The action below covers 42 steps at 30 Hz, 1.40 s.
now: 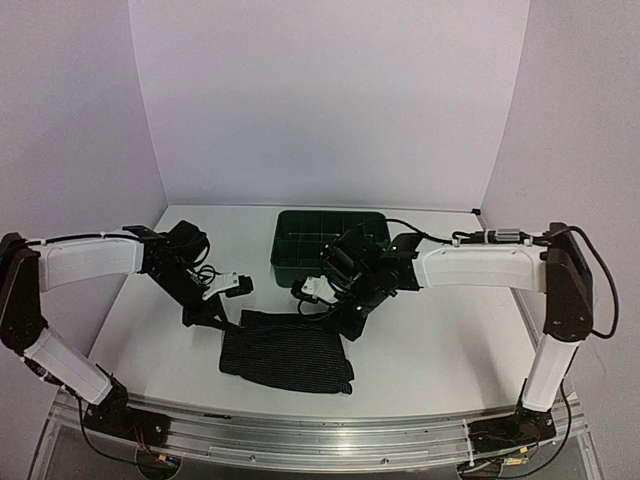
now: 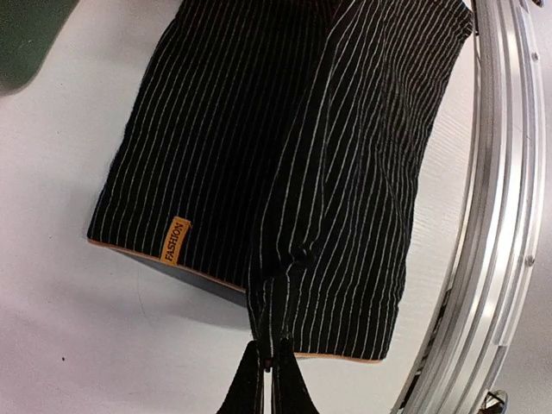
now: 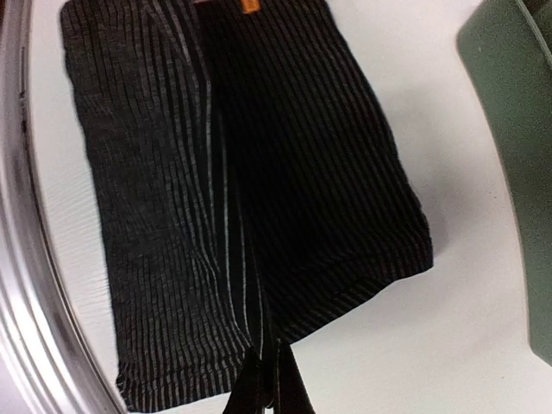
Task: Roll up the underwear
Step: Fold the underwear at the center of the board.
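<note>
Top view: the black striped underwear point(image 1: 288, 355) is partly lifted off the white table point(image 1: 450, 340), at 6 o'clock from the dark green tray point(image 1: 330, 240) and apart from it. Its near hem lies close to the aluminium rail point(image 1: 320, 440).

Left claw point(image 1: 226, 322): at the garment's 10 o'clock corner. In the left wrist view, its fingers are closed, pinching the hem, with cloth puckered at the tips. An orange "FASHION" label point(image 2: 176, 239) sits on the hem at 11 o'clock of the pinch.

Right claw point(image 1: 350, 322): at the 2 o'clock corner, fingers likewise closed on the garment's edge.
</note>
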Motion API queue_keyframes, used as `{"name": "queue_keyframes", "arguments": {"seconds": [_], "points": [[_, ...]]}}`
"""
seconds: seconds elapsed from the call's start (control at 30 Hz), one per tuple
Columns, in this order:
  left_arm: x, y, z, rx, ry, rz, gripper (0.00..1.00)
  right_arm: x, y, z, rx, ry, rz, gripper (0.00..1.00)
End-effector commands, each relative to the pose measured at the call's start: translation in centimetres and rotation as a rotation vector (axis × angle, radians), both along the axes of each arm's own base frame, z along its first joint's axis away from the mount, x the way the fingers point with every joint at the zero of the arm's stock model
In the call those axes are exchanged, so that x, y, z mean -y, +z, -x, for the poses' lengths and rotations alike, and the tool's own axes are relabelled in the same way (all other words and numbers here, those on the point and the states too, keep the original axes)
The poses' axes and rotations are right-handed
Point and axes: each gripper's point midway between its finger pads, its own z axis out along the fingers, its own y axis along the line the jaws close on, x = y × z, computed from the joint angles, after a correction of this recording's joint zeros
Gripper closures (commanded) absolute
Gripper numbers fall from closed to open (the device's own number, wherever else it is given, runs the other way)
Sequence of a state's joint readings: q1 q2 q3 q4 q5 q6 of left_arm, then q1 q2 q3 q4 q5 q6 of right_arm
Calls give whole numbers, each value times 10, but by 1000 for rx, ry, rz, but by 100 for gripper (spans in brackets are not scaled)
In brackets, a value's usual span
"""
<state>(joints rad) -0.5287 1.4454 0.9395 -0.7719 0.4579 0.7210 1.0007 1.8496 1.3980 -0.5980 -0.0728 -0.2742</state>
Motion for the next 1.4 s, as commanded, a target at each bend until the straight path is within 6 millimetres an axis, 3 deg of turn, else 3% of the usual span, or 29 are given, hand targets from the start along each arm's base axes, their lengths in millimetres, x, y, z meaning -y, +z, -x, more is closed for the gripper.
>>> {"name": "queue_keyframes", "arguments": {"seconds": [0.0,0.1,0.2,0.6,0.87,0.93,1.03,1.13,1.23,1.37], "points": [[19,9,-40,-15,104,35,100,0,-7,-41,37,-53,31,100],[16,8,-64,-29,177,21,100,4,-11,-58,39,-94,37,100],[12,1,-75,-48,218,7,100,8,-16,-68,27,-116,35,100],[14,-33,-99,-46,257,-48,100,9,-41,-86,-1,-141,56,100],[10,-44,-98,-48,268,-69,100,11,-53,-95,-4,-192,76,100],[10,-45,-99,-50,275,-69,100,12,-54,-100,6,-217,83,85],[10,-45,-101,-47,290,-74,82,14,-46,-112,53,-266,88,62],[6,-38,-107,-19,314,-78,60,16,-24,-119,98,-313,63,55],[-2,-25,-115,28,347,-74,53,23,0,-119,126,-363,29,54],[-6,8,-124,132,366,-27,52,31,19,-100,113,-393,-25,53]]}}
